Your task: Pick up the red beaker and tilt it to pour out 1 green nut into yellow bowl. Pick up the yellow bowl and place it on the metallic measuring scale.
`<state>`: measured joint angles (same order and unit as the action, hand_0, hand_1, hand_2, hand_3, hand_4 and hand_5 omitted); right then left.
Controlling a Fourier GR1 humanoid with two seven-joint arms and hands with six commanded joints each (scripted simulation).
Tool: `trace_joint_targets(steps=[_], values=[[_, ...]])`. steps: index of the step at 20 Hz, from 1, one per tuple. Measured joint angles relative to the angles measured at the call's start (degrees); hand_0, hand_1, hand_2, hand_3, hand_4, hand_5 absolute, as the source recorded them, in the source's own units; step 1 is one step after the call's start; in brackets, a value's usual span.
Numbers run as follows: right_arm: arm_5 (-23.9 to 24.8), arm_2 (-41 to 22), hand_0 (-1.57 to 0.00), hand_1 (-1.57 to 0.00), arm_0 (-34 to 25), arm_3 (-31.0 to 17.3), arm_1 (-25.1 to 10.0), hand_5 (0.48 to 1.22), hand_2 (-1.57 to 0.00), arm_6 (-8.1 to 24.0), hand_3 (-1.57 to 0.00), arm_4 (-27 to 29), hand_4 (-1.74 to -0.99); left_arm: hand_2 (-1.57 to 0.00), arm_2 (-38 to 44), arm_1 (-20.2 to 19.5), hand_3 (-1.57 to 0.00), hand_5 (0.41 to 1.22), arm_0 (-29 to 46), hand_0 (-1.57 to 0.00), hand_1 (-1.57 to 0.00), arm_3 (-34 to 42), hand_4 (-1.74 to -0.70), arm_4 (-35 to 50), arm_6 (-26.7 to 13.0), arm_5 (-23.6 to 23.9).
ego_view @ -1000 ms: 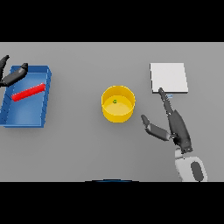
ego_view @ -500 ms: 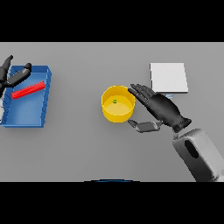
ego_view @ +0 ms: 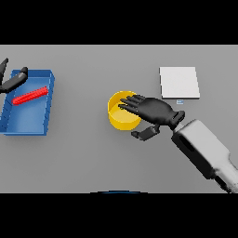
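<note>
The yellow bowl [ego_view: 122, 116] is a smooth, round, straight-walled cup standing near the middle of the plain grey surface [ego_view: 93, 158]. The right robot hand [ego_view: 151, 110], dark and matte, lies over the bowl's right half with its fingers stretched out straight across the rim and the thumb tucked below beside the wall; it is open, not gripping. Its white and grey forearm comes in from the lower right. The metallic measuring scale [ego_view: 179, 82] is a flat, pale square plate to the upper right, apart from the bowl; a small tab at its near edge carries nothing readable. At the far left, a shallow blue rectangular tray [ego_view: 42, 118] holds a slim red beaker [ego_view: 30, 96] lying on its side. The left robot hand [ego_view: 13, 81] shows at the tray's upper left corner, fingers relaxed and holding nothing.
</note>
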<state>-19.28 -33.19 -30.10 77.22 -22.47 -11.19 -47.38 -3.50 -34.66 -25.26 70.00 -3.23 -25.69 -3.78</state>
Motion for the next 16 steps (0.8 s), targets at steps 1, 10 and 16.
trace_joint_targets(steps=[1, 10, 16], values=[[-0.56, -0.53, 0.00, 0.00, -1.26, -1.29, 0.36, 0.652, 0.00, -0.39, 0.00, -0.19, -1.157, 0.00, -0.18, 0.26, 0.00, 0.693, -0.33, 0.00, 0.00, -0.06, -0.81, 0.15, -0.36, -0.30], [-6.21, -6.00, 0.00, 0.00, -8.02, -10.22, 3.74, 0.676, 0.00, 0.62, 0.00, -3.34, -1.184, 0.00, -0.31, -0.12, 0.00, 0.703, -0.23, 0.00, 0.00, -1.11, -0.80, -0.35, 0.96, -0.90], [-6.87, -6.29, -0.05, -0.06, -9.82, -13.77, 4.71, 0.809, -0.09, 0.76, -0.13, -3.49, -1.261, 0.00, -0.42, -0.20, 0.00, 0.712, -0.57, 0.00, 0.00, -2.07, -0.79, -1.03, 1.12, -0.63]])
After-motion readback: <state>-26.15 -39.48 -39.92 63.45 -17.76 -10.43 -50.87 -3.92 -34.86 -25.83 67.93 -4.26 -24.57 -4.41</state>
